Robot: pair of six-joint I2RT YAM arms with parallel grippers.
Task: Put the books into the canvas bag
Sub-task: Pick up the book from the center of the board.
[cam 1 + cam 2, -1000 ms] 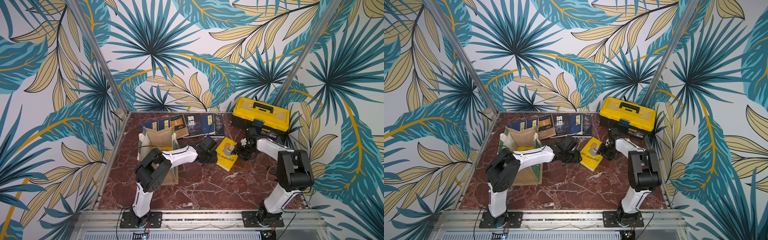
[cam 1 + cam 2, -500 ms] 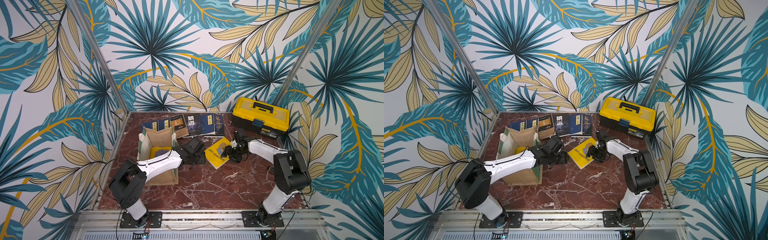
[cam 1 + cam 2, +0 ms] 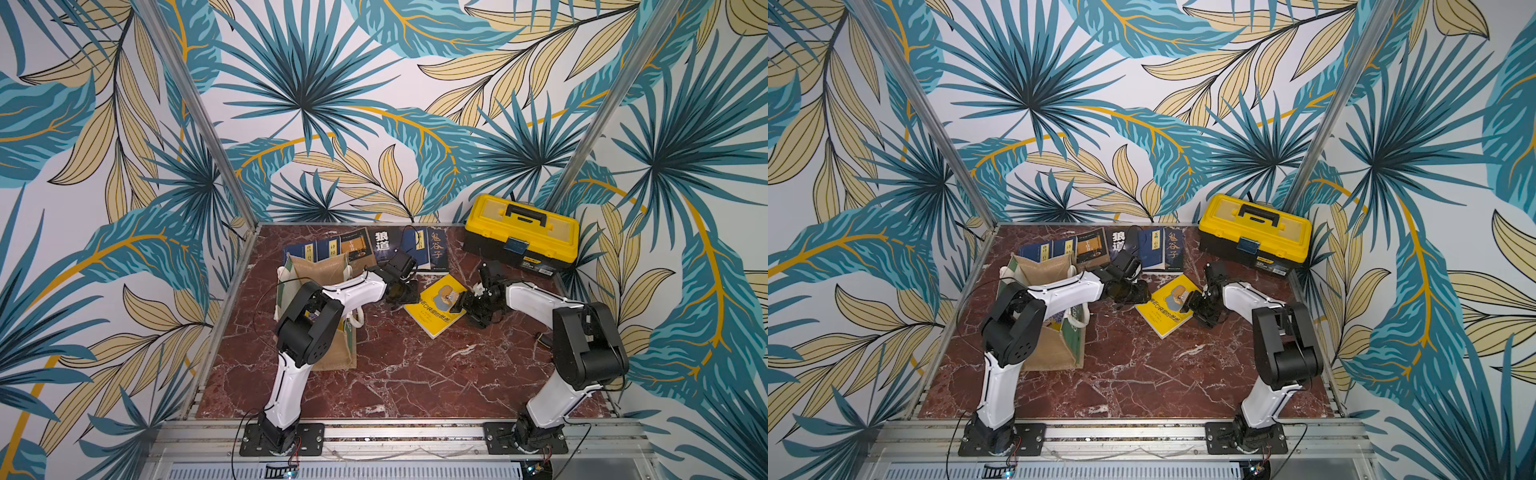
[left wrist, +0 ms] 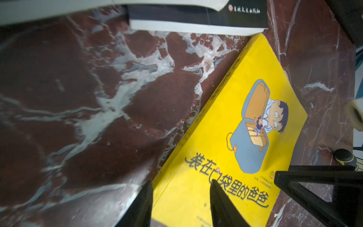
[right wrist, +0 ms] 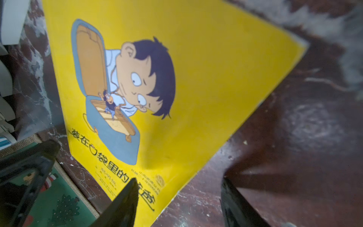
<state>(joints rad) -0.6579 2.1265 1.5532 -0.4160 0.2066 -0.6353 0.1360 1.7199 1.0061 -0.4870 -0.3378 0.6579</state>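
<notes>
A bright yellow book (image 3: 432,318) (image 3: 1163,320) with a cartoon cover lies flat on the red marble floor, mid-table. My left gripper (image 3: 409,293) (image 4: 179,196) is open and low at its left edge; the spine edge lies between the two fingers. My right gripper (image 3: 459,306) (image 5: 177,196) is open at the book's right corner, one finger over the cover, the other over bare marble. The canvas bag (image 3: 318,266) (image 3: 1044,270) stands open to the left, partly hidden by my left arm. More books (image 3: 390,247) (image 3: 1167,249) lie in a row along the back.
A yellow-and-black toolbox (image 3: 521,232) (image 3: 1254,232) sits at the back right, behind my right arm. A dark book's edge (image 4: 196,19) lies just past the yellow one. Walls close in the table on three sides.
The yellow book has slid left toward the bag. My right gripper followed it and opened wider. My left arm swung back toward the bag, then returned to the book's left edge.
</notes>
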